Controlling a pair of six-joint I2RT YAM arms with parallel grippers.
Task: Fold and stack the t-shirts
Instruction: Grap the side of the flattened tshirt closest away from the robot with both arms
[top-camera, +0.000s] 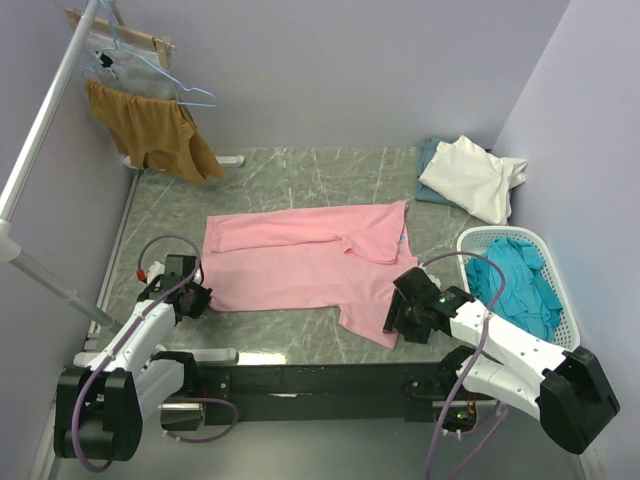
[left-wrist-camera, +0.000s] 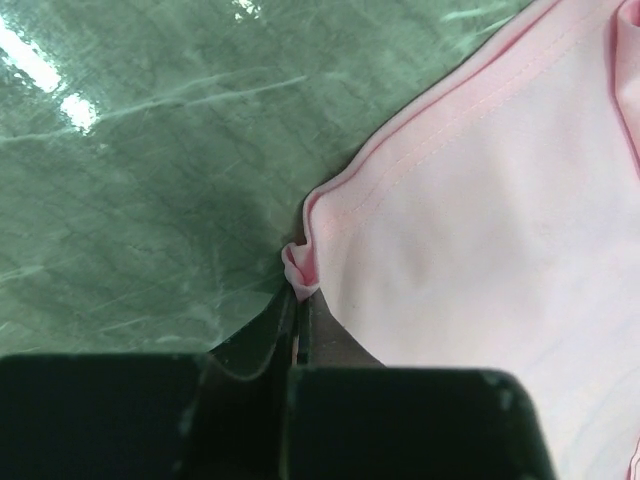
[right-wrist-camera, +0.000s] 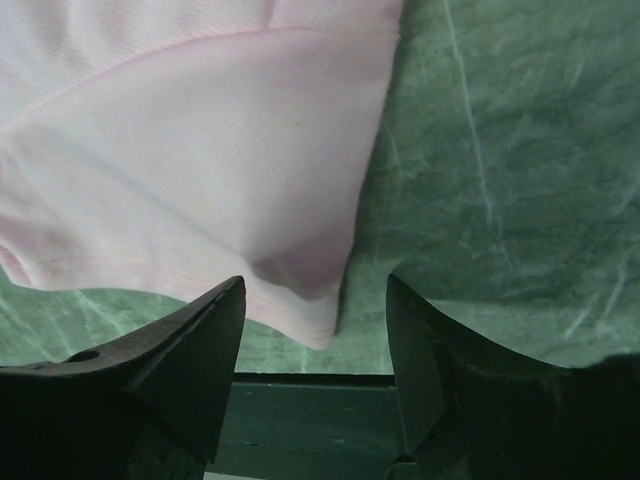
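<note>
1. Pink t-shirt (top-camera: 300, 265) lies spread out in the middle of the green table (top-camera: 270, 175). Part of it is folded over along the top.
2. The left gripper (left-wrist-camera: 298, 300) is at the lower left corner of the pink t-shirt. Its jaws are pressed tight together, and they pinch a little bit of that corner.
3. The right gripper (right-wrist-camera: 315, 290) is at the lower right corner of the shirt. Its jaws stand apart, one on each side of the cloth tip, and they do not squeeze it.
4. A white basket (top-camera: 462, 245) sits at the right side of the frame, with teal t-shirts (top-camera: 515, 285) piled inside.
5. A cream-white t-shirt (top-camera: 470, 178) lies in the upper right, on top of a grey-blue t-shirt (top-camera: 430, 155).
6. A brown garment (top-camera: 150, 130) hangs on a hanger in the upper left.
</note>
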